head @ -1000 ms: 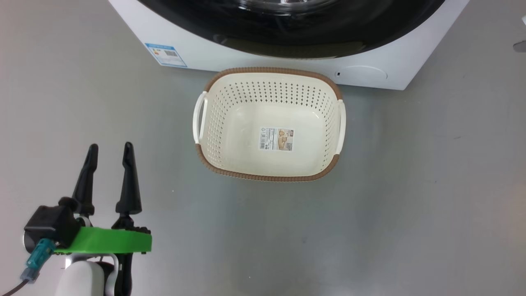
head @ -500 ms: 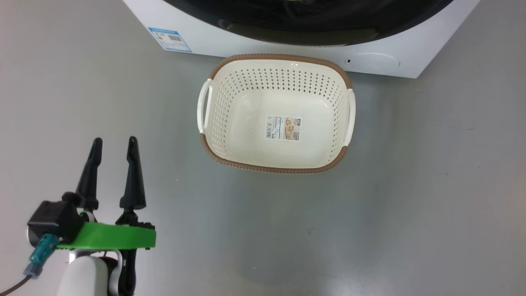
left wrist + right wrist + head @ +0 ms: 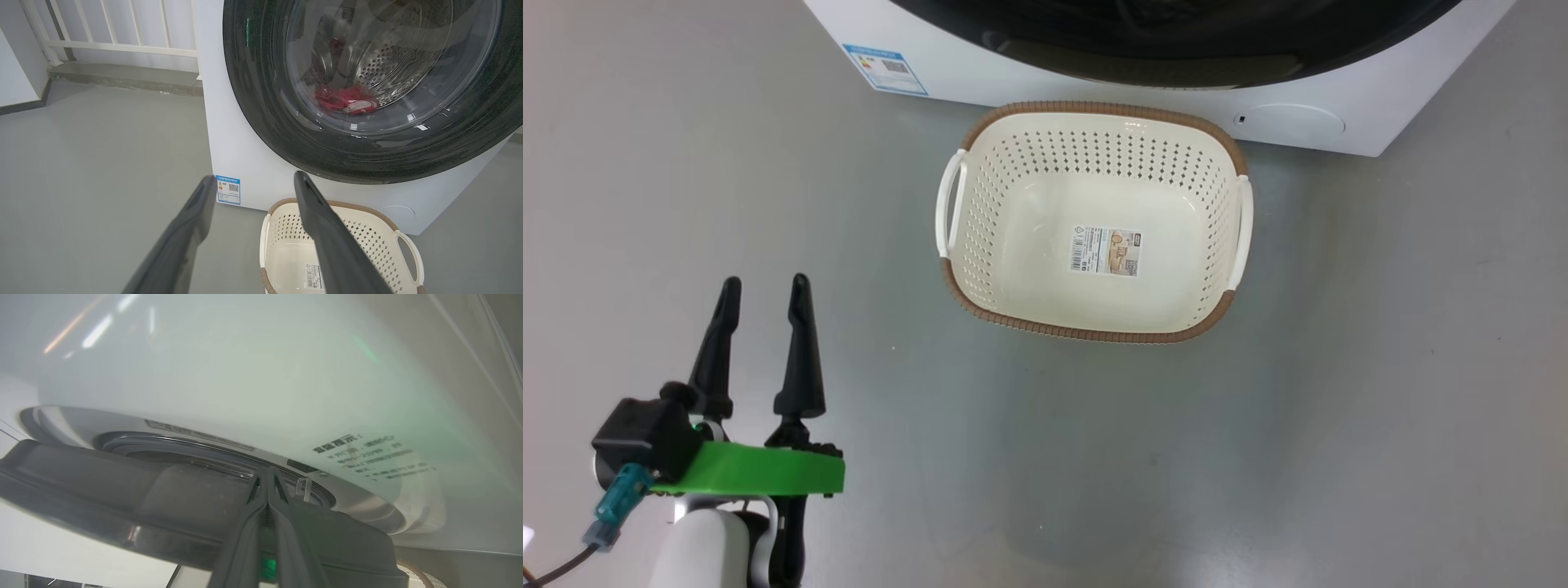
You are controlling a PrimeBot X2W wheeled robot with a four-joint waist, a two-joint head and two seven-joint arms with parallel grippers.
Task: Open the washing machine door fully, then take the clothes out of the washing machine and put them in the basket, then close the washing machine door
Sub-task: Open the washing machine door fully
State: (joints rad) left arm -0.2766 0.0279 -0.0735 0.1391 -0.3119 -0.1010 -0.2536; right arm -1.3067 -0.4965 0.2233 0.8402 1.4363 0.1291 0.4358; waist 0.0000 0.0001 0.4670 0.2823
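The white washing machine (image 3: pixel 1013 82) stands at the top of the head view, its glossy black door (image 3: pixel 1176 41) above the cream basket (image 3: pixel 1094 331) on the floor. My left gripper (image 3: pixel 765 282) hovers open at the lower left, well apart from the basket. In the left wrist view the left gripper (image 3: pixel 254 177) is open and points at the washing machine (image 3: pixel 229 134); the red clothes (image 3: pixel 345 100) lie in the drum behind the door (image 3: pixel 261 102) glass, and the basket (image 3: pixel 355 206) sits below. My right gripper (image 3: pixel 267 470) is shut, its tips in the gap between the door (image 3: pixel 122 490) edge and the machine front (image 3: pixel 245 375).
Grey floor (image 3: pixel 1339 408) spreads around the basket. A blue sticker (image 3: pixel 886 69) marks the machine's lower corner. In the left wrist view a white railing (image 3: pixel 122 41) and a low concrete ledge (image 3: pixel 122 77) run behind the machine on the left.
The head camera has moved, so the whole picture has slid up and to the right. The left gripper stays open in the same pose.
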